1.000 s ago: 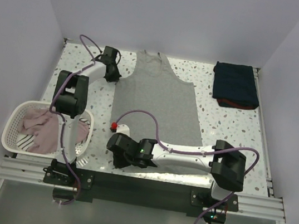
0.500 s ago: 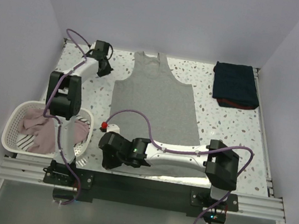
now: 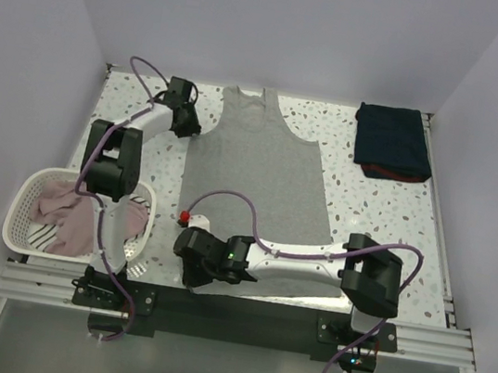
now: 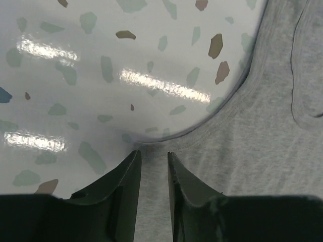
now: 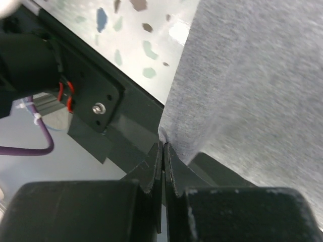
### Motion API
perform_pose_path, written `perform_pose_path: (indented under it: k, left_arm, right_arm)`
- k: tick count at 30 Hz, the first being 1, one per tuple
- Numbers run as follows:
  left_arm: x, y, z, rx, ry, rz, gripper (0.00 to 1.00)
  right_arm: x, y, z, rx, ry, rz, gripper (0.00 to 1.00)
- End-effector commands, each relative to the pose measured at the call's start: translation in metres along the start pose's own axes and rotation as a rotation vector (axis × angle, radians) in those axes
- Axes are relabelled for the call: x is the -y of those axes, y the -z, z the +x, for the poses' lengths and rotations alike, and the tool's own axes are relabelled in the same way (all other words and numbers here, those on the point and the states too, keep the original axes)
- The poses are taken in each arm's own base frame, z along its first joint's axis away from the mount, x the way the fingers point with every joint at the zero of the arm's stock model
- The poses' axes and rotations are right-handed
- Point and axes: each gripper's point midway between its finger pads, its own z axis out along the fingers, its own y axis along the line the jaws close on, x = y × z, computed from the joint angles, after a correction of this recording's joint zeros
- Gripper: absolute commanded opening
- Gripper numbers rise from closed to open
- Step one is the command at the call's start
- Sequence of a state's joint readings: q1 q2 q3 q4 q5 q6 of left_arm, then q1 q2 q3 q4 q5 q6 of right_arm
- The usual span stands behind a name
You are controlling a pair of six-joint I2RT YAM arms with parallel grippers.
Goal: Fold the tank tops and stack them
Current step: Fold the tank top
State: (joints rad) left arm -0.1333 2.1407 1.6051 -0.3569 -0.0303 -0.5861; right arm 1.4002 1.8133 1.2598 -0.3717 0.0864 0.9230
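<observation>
Glossy speckled table (image 3: 367, 214), grey tank top (image 3: 259, 179) spread flat; lilac walls (image 3: 283, 23) around.

The grey top (image 3: 256, 173) is plain heather grey, unpatterned. The navy top (image 3: 390, 140) carries a dark red edge. The pink tops (image 3: 67, 211) are pale, dusty pink. The basket (image 3: 12, 219) is white. The table (image 3: 368, 204) is white terrazzo with green, brown and blue flecks. The arms (image 3: 303, 260) are white and black; the cables (image 3: 229, 193) are purple.

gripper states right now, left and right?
left gripper: slightly open over the grey tank top at its armhole edge, gripping nothing.
right gripper: shut on the grey tank top's near corner.
</observation>
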Motion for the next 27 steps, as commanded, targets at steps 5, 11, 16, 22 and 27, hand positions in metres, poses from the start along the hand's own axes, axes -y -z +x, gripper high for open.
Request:
perform_pose_path:
  k: [5, 11, 16, 22, 27]
  left_arm:
    - [-0.002, -0.002, 0.003, 0.014, -0.052, 0.003, 0.34]
    - [-0.005, -0.001, 0.002, 0.024, -0.055, -0.02, 0.34]
    - [-0.007, 0.001, -0.003, 0.041, -0.056, -0.035, 0.34]
    - [-0.008, 0.0, -0.002, 0.034, -0.067, -0.041, 0.32]
    - [-0.011, -0.005, 0.007, 0.015, -0.078, -0.058, 0.31]
  right_arm:
    - [0.002, 0.023, -0.012, 0.063, -0.063, -0.051, 0.0]
    - [0.001, 0.022, -0.013, 0.062, -0.064, -0.052, 0.0]
    - [0.003, 0.022, -0.013, 0.065, -0.066, -0.044, 0.0]
    - [0.004, 0.023, -0.013, 0.067, -0.069, -0.045, 0.0]
    - [0.005, 0.023, -0.013, 0.066, -0.07, -0.043, 0.0]
